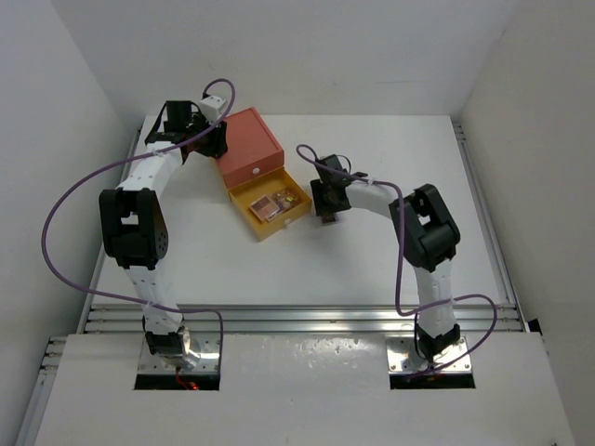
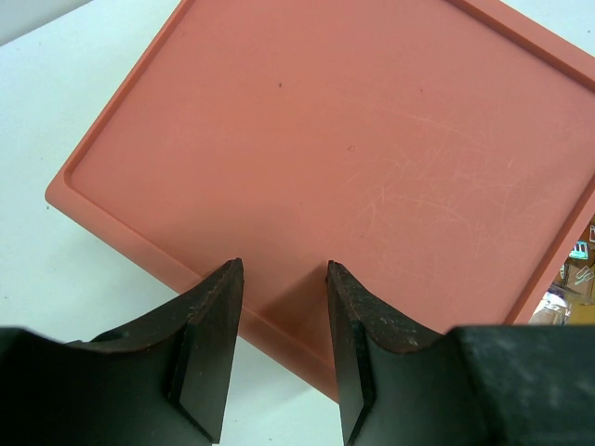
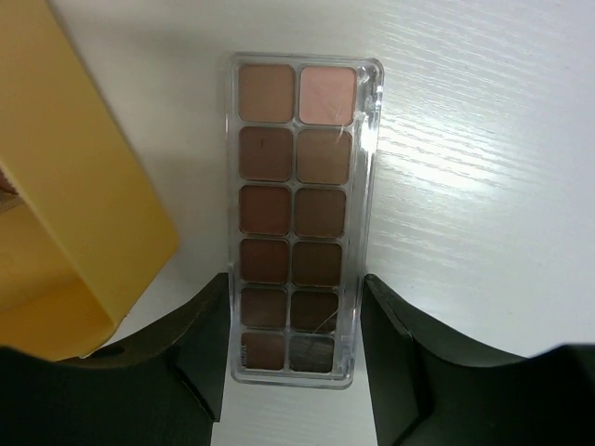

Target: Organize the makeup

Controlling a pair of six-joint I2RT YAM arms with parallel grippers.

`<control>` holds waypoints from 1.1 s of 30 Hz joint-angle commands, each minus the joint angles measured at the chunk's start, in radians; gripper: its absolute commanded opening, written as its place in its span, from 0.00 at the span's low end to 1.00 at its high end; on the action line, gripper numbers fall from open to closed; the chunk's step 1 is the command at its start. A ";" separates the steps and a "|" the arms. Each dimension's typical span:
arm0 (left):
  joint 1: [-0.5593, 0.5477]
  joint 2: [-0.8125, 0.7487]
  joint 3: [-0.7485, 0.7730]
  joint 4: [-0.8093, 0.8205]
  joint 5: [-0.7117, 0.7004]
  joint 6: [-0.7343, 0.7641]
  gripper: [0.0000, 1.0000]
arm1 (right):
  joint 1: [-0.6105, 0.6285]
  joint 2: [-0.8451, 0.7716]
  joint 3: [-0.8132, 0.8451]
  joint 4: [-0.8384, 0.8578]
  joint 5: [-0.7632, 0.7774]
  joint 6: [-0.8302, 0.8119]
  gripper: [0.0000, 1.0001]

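An orange box (image 1: 249, 141) sits on the white table (image 1: 372, 269), its yellow drawer (image 1: 286, 223) pulled open.

Brown 12-pan palette (image 3: 296, 218) flat on table (image 3: 465, 186), nxt to yellow drawer (image 3: 74, 186).

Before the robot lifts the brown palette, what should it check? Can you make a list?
1. Palette between the fingers: ok. The palette lies flat on the table, with the right gripper straddling its near end.
2. Right gripper closed on the palette: ok, a finger on each side.
3. Gap beside the drawer: ok. The drawer wall is apart from the palette, and one finger sits between them.
4. Drawer open: ok.
5. Room inside the drawer: cannot tell. Other makeup lies in it.
6. Left gripper out of the way: ok. It is open and empty over the box.
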 commanded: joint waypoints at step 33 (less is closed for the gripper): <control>0.017 0.044 -0.039 -0.162 -0.016 -0.029 0.47 | 0.245 0.052 0.281 -0.002 0.275 1.089 0.04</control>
